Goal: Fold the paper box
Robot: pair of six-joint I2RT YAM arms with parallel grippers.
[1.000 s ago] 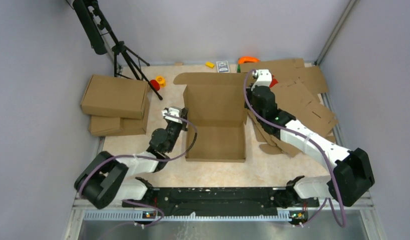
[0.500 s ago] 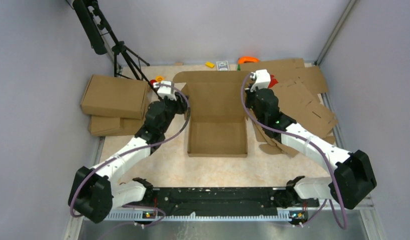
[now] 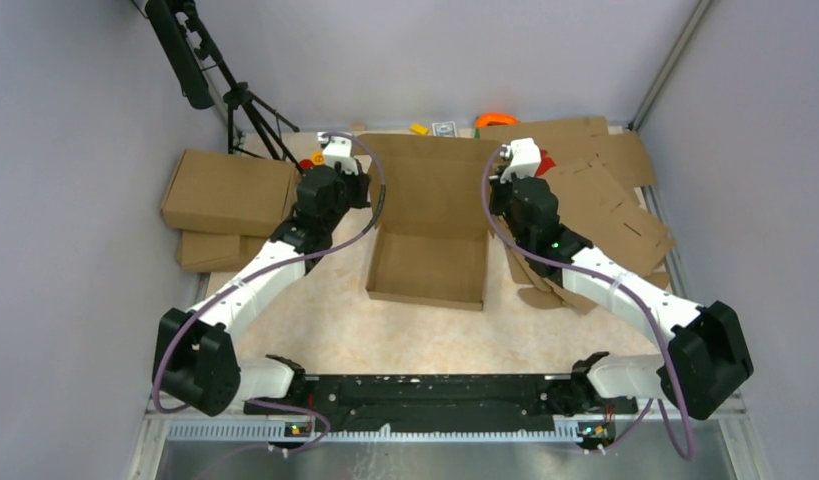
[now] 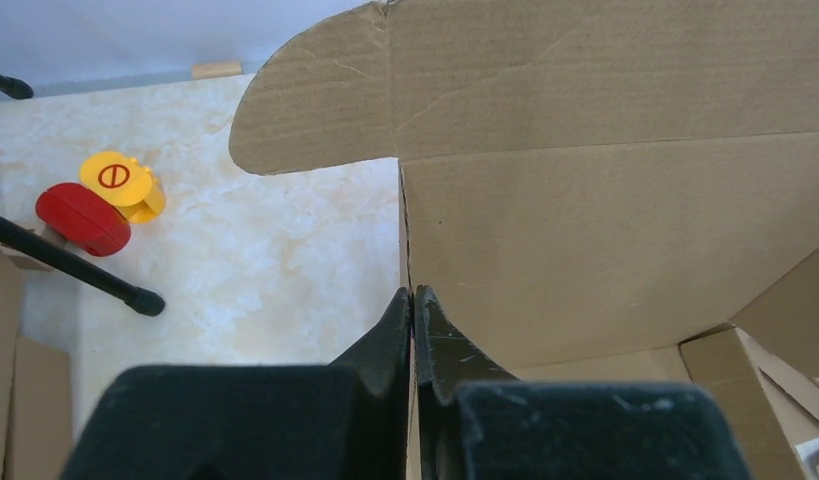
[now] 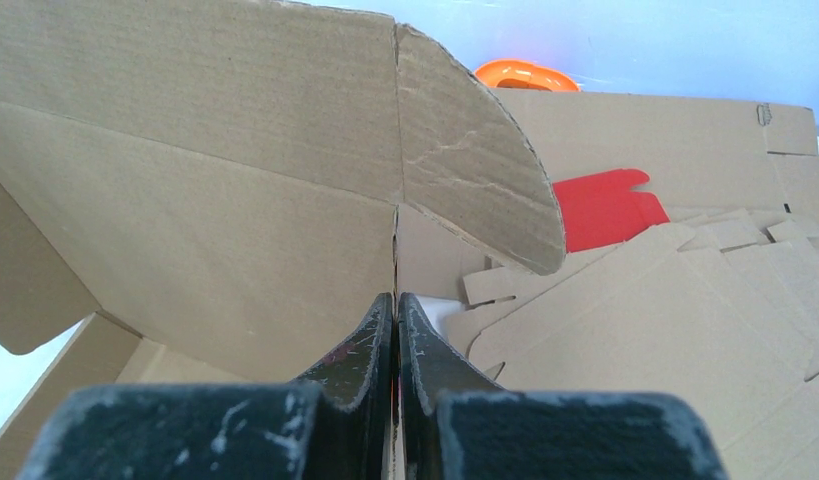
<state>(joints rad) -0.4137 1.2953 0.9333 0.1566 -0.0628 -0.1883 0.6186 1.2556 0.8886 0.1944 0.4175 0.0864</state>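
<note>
"Now that the left gripper (image 4: 413, 300) has swung up from the box's near left wall to its far left corner, what is it doing?"

"It's clenched on the left edge of the raised lid panel (image 3: 430, 175), just below the rounded ear flap (image 4: 315, 110). The paper box (image 3: 430, 265) sits mid-table with its tray open, nudged slightly farther away than a second ago. The right gripper (image 5: 396, 300) hasn't moved and is still pinching the lid's right edge."

"Meaning?"

"With both corners held, I'd judge the lid is ready to swing down over the tray. The ears aren't tucked yet."

"And around it?"

"The table (image 3: 325, 335) is pale and marbled. Closed boxes (image 3: 230, 190) are stacked on the left, beside a tripod (image 3: 250, 105) and red and yellow toys (image 4: 95, 200). Flat cardboard sheets (image 3: 610, 215) are heaped on the right. Grey walls (image 3: 75, 250) enclose it all."
</note>
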